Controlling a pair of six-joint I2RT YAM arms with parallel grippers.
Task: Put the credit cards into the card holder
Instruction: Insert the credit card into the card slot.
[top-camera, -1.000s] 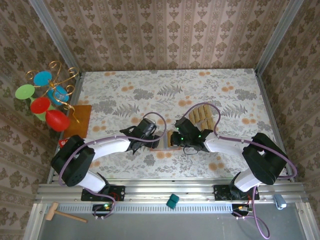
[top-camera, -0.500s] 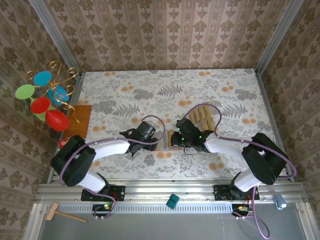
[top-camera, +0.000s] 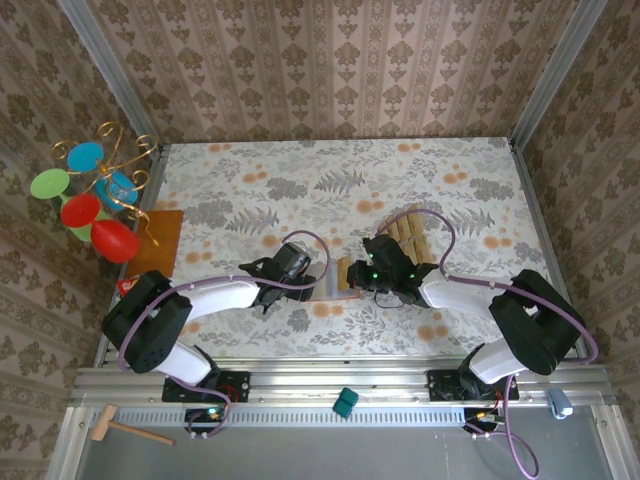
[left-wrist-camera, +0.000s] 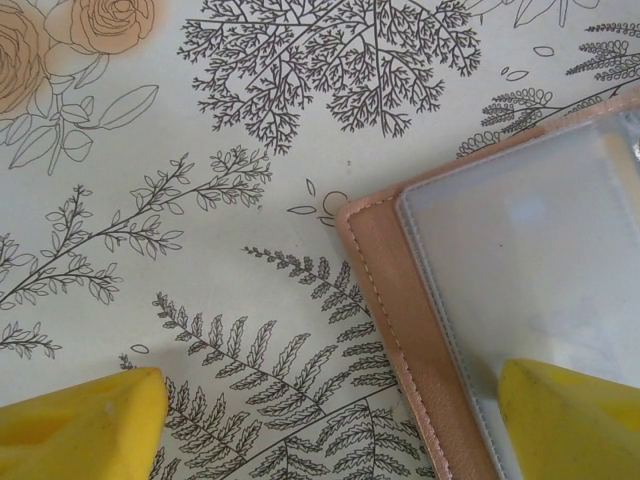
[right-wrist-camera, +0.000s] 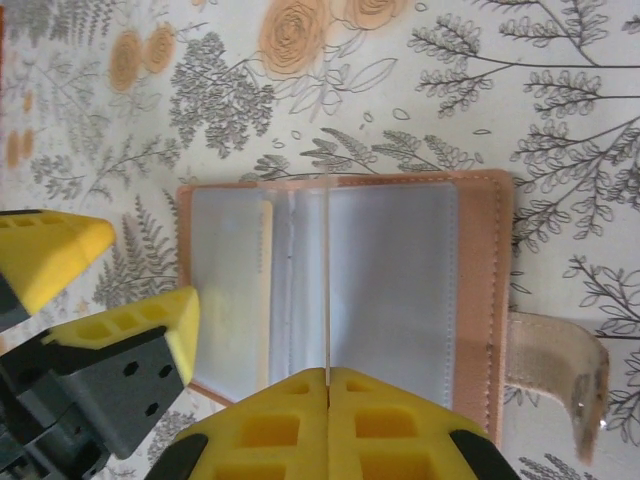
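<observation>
Card holder (top-camera: 336, 277) lies open and flat on the table (top-camera: 300, 180), inner face up. Left arm (top-camera: 215, 295) reaches in low from the holder's left, elbow bent, wrist tipped down. Left fingers (left-wrist-camera: 80, 425) spread wide, holding nothing: one tip over bare table just beside the holder, the other over its clear pocket. Right arm (top-camera: 460, 295) bends in from the holder's right, wrist above it. Right fingers (right-wrist-camera: 270, 430) pressed together over the holder's near edge. A thin pale line runs from their seam across the holder's middle; card on edge or fold, cannot tell. Spare cards (top-camera: 405, 232) lie in two rows beyond the holder, to its right.
</observation>
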